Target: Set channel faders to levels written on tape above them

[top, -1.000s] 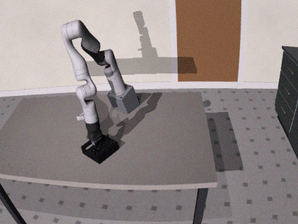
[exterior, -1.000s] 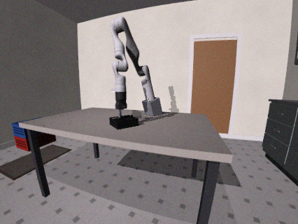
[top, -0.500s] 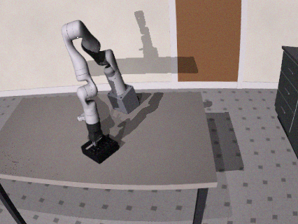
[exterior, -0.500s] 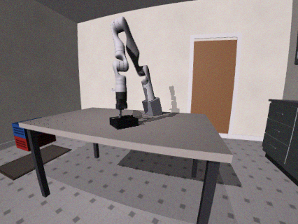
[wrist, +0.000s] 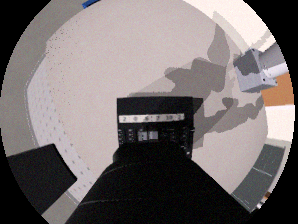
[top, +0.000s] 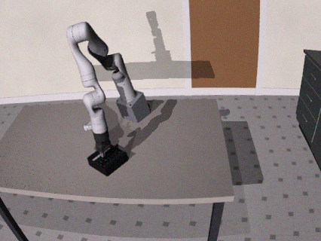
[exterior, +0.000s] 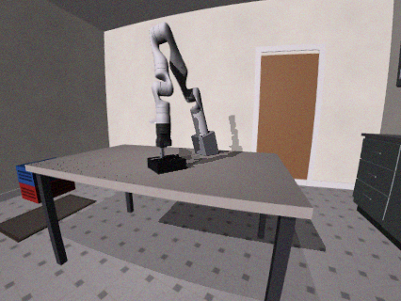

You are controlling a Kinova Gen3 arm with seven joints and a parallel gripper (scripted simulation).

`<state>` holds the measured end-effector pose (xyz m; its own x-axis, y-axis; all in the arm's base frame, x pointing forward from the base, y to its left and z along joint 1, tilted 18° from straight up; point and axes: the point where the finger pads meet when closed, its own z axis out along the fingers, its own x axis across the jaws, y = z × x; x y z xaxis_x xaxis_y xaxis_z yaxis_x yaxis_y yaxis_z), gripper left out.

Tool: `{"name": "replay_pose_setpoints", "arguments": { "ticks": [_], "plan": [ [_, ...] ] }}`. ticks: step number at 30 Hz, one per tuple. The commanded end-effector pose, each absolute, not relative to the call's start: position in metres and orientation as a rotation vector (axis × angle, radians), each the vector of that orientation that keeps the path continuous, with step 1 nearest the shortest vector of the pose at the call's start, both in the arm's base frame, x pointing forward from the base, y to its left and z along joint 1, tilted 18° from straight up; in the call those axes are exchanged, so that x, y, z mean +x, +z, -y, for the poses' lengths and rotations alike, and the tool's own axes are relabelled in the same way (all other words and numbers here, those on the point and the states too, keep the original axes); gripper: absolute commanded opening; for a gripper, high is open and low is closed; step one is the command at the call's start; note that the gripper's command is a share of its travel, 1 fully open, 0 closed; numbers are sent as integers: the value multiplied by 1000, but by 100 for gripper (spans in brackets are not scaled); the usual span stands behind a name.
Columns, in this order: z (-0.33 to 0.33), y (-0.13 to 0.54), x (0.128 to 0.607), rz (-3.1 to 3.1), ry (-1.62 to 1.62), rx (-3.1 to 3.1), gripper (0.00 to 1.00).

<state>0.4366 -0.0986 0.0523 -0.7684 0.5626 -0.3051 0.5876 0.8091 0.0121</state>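
Observation:
The lighting desk (top: pixel 108 160) is a small black box standing flat on the table, left of centre. It also shows in the exterior view (exterior: pixel 166 163) and in the wrist view (wrist: pixel 157 128), where a pale tape strip (wrist: pixel 154 117) runs across its far part. The written levels can just be made out, but the fader positions are too small to read. My gripper (top: pixel 102 153) points straight down with shut fingertips at the desk's top, near its left part. It also shows in the exterior view (exterior: pixel 162 153). In the wrist view the dark gripper body hides the near part of the desk.
The arm's grey base block (top: pixel 132 106) stands on the table behind the desk. A dark cabinet (top: pixel 311 102) is at the far right, off the table. A red and blue crate (exterior: pixel 28 182) sits on the floor to the left.

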Motion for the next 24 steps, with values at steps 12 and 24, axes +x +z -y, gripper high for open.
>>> {"name": "replay_pose_setpoints", "arguments": {
  "ticks": [12,24],
  "plan": [
    [98,53,437,-2699,-119,878,0],
    [101,53,435,-2699,-119,878,0]
  ]
}}
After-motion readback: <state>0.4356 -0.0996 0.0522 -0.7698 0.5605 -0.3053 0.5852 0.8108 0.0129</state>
